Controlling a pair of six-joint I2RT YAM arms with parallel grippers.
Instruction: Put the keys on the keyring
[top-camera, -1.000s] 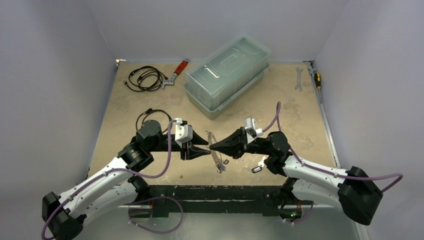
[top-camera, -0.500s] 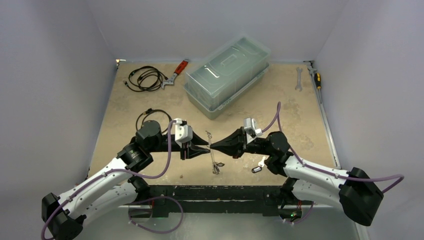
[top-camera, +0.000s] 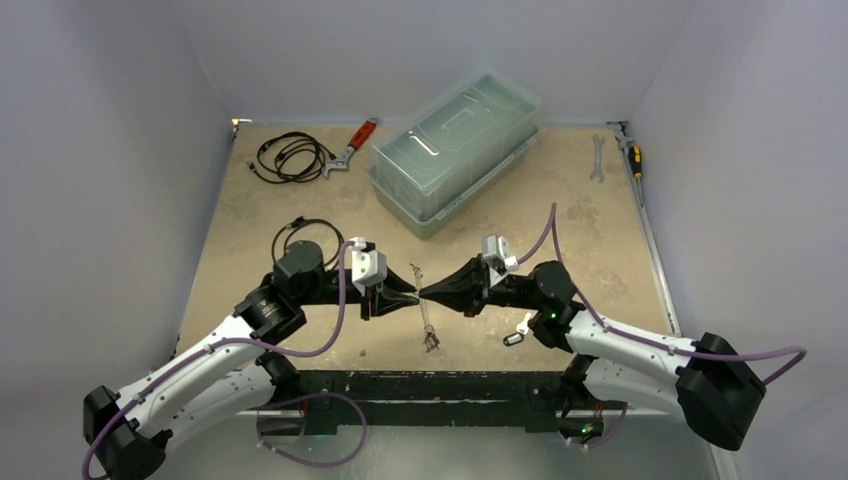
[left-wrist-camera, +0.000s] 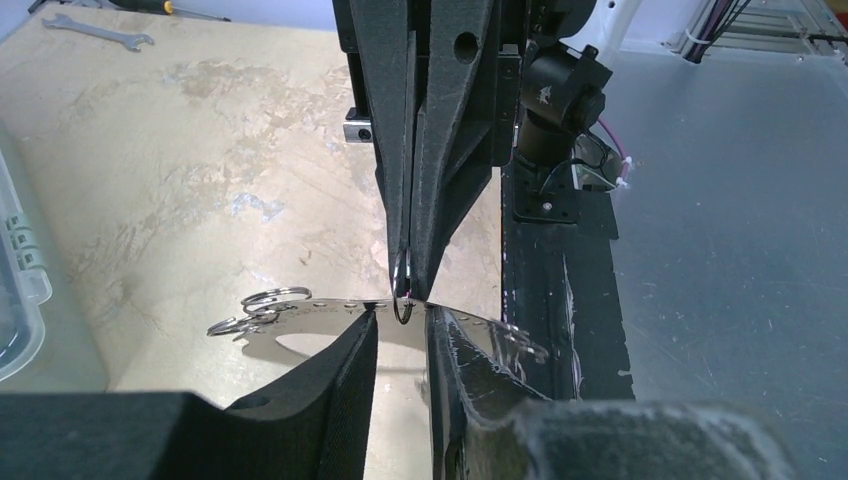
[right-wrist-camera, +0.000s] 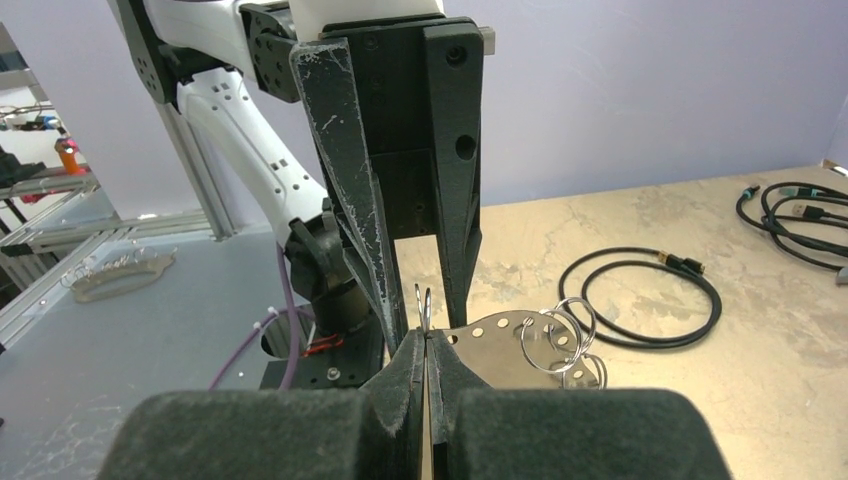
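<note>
**Threading under way at the near middle of the table; at least one key is left to go on**
The right gripper (right-wrist-camera: 427, 342) has its fingers pressed together on a small split ring (left-wrist-camera: 403, 288) at the keyring (right-wrist-camera: 490, 350), a perforated metal band. The left gripper (left-wrist-camera: 401, 322) has its fingers slightly spread either side of that ring. What looks like a tagged key (top-camera: 514, 338) lies loose on the table (top-camera: 560, 200) by the right arm.

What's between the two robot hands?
A thin metal plate with holes and wire rings. The right fingers pinch one ring at its edge, facing the left fingers. Left wrist view shows it.
</note>
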